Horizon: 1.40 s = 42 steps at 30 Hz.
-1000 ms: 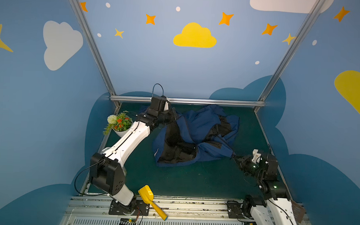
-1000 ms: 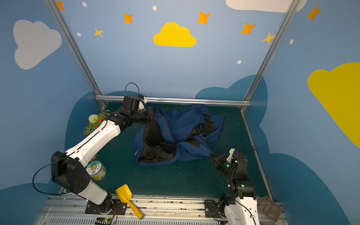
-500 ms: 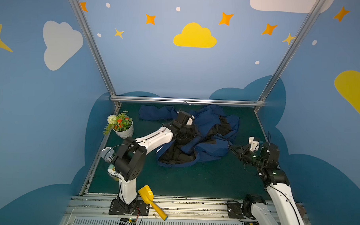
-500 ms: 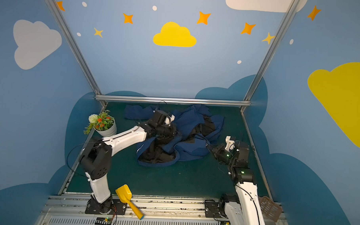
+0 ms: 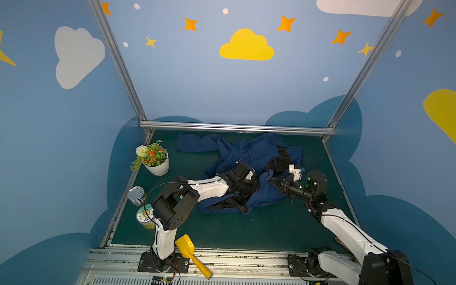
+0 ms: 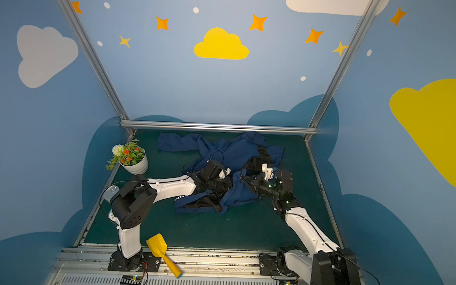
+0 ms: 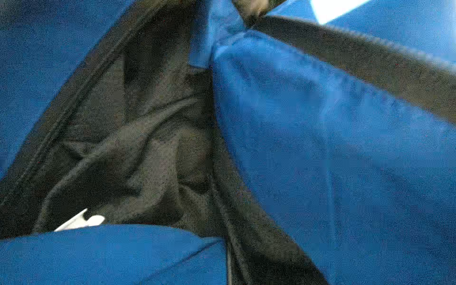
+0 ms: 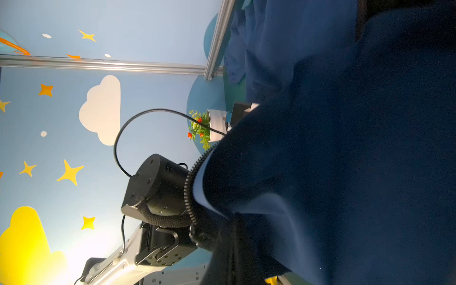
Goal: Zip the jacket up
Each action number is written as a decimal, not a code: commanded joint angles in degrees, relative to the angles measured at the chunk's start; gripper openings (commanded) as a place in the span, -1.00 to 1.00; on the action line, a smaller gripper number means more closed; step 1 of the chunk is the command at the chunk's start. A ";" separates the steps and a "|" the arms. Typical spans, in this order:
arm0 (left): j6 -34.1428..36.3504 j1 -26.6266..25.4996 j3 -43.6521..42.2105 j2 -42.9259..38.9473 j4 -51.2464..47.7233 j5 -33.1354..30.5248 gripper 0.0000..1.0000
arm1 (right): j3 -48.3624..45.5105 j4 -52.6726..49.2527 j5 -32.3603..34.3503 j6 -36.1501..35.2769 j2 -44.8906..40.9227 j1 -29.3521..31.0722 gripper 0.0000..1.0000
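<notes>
On the table (image 5: 244, 235), your jacket (image 5: 250, 151) lies crumpled, unzipped; right gripper (image 5: 272, 179) pinches its fabric, left gripper (image 5: 250, 187) sits jaws closed in lining (image 7: 138, 138).

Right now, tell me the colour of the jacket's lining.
Black. The lining shows best in the left wrist view, inside the blue jacket.

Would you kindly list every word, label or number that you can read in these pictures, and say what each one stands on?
"SPORT", then small dots: white print on the jacket, just readable in a top view.
Label on the green and yellow can: too small to read.
Nothing else carries readable text; the walls show only clouds and stars.
</notes>
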 commanded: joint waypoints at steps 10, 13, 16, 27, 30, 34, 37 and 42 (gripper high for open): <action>0.39 0.20 0.92 -1.92 0.99 0.31 -0.93 | 2.48 2.33 4.87 -0.89 1.75 7.41 -0.89; 0.98 0.16 0.92 -2.46 0.20 -0.21 -0.93 | 2.99 1.54 5.40 -0.89 2.02 7.58 -0.51; 1.60 0.15 0.92 -2.93 -0.45 -0.84 -0.93 | 3.37 -1.03 6.67 -0.76 1.62 7.68 -0.29; 4.67 -0.18 2.45 -3.32 -4.13 -3.38 -0.93 | 5.20 -6.29 5.50 -0.66 2.32 8.10 0.01; 4.99 -0.24 2.70 -3.33 -4.60 -3.54 -0.93 | 4.64 -2.46 4.67 1.12 4.06 8.65 -0.01; 5.08 -0.23 2.62 -3.52 -4.69 -3.79 -0.93 | 5.37 -1.63 5.06 1.02 5.25 9.73 -0.13; 5.08 -0.24 2.46 -3.57 -4.78 -3.97 -0.93 | 5.78 -2.38 5.54 0.38 4.90 9.81 -0.34; 5.17 -0.24 2.31 -3.76 -4.96 -3.98 -0.93 | 5.55 -4.41 6.86 -0.47 3.21 9.96 -0.59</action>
